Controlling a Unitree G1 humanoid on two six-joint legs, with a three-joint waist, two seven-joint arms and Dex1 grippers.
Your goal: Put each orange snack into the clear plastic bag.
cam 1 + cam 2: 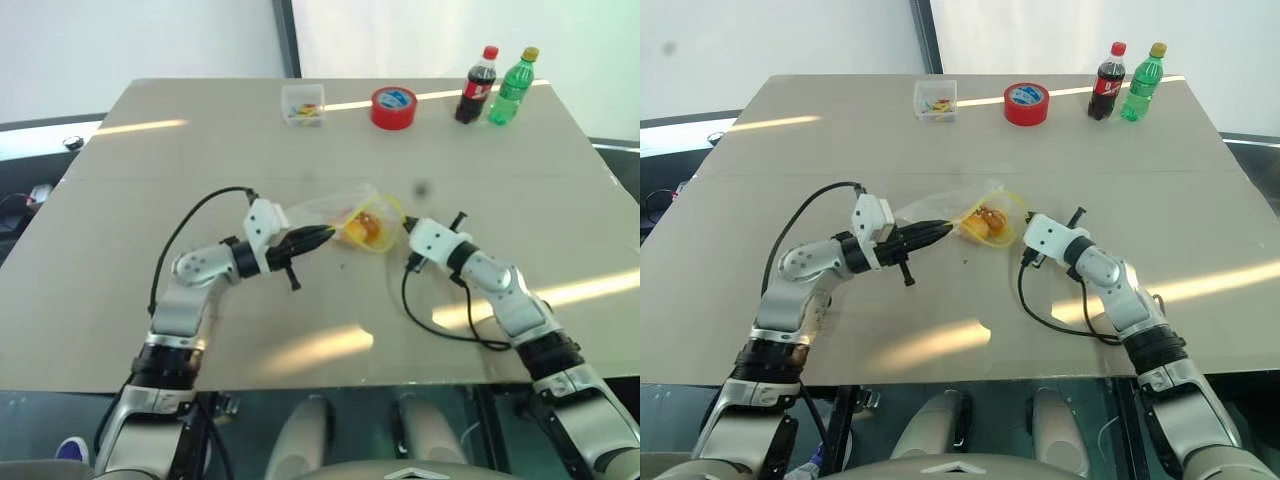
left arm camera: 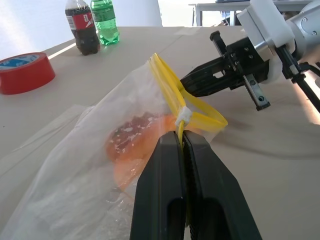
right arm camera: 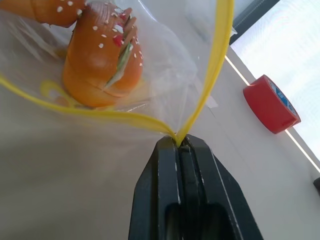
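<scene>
Left eye view: mid-desk (image 1: 120, 300), left end effector (image 1: 325, 236) and right end effector (image 1: 404, 231) each pinch the yellow strip of one clear bag (image 1: 335, 212), two orange snacks (image 1: 364, 229) inside. Beyond: one box (image 1: 302, 103), one tape roll (image 1: 393, 107), two bottles (image 1: 496, 85).

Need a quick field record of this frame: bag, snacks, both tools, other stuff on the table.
bag: clear plastic bag mid-table, mouth held open between both tools
snacks: orange snacks inside the bag
left tool: left tool shut on the yellow strip
right tool: right tool shut on the strip's opposite end
far edge: small clear box, red tape roll, cola bottle, green bottle
</scene>
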